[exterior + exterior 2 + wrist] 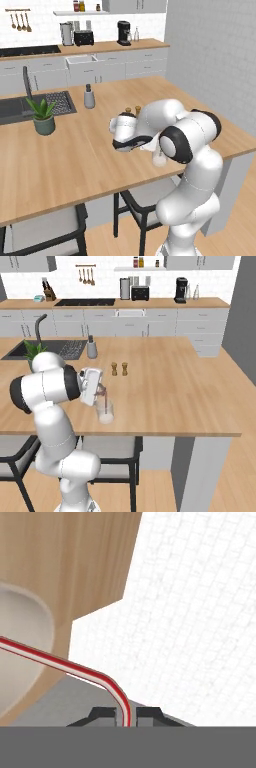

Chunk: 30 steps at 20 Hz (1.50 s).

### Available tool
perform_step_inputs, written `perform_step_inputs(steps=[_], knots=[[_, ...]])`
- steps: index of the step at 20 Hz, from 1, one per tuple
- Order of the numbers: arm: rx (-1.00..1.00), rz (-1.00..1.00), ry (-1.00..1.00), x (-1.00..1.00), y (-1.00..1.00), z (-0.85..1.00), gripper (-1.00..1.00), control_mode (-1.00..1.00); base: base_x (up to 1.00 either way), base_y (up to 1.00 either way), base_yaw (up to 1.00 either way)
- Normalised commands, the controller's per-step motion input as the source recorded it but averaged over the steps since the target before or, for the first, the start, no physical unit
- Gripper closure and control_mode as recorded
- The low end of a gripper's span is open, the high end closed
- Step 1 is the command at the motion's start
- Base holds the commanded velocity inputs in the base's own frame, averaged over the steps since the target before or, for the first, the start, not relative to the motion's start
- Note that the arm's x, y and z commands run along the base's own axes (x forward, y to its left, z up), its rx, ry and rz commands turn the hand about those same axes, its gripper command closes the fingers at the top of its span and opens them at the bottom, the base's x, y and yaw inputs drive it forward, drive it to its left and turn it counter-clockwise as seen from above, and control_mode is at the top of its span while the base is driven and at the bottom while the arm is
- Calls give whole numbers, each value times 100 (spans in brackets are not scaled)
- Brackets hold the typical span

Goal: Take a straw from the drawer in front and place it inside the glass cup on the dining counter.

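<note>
Clamping the straw point(60, 662) between closed fingertips point(102, 714), your gripper point(101, 390) hangs just above the glass cup point(105, 412) near the dining counter's point(165, 396) front edge, so the straw's free end already dips inside the cup, ready for release.

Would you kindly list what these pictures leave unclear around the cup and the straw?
- Left base view: the arm's white links hide most of the glass cup.
- Right base view: the straw is too thin to tell whether its tip touches the cup's bottom.
- Hand view: the gripper is cut off by the bottom edge; the straw's far end runs off the left edge.
</note>
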Motion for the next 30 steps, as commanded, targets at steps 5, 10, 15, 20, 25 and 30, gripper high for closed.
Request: perform_step_inputs(steps=[5, 10, 15, 20, 25, 30], knots=[[0, 0, 0, -2, 0, -6, -100, -100, 0, 0, 0], [1, 0, 0, -1, 0, 0, -100, -100, 0, 0, 0], [8, 0, 0, 0, 0, 0, -100, -100, 0, 0, 0], [19, 0, 0, 0, 0, 0, -100, -100, 0, 0, 0], [21, 0, 0, 0, 0, 0, -100, -100, 0, 0, 0], [24, 0, -1, -11, 0, 9, -100, -100, 0, 0, 0]])
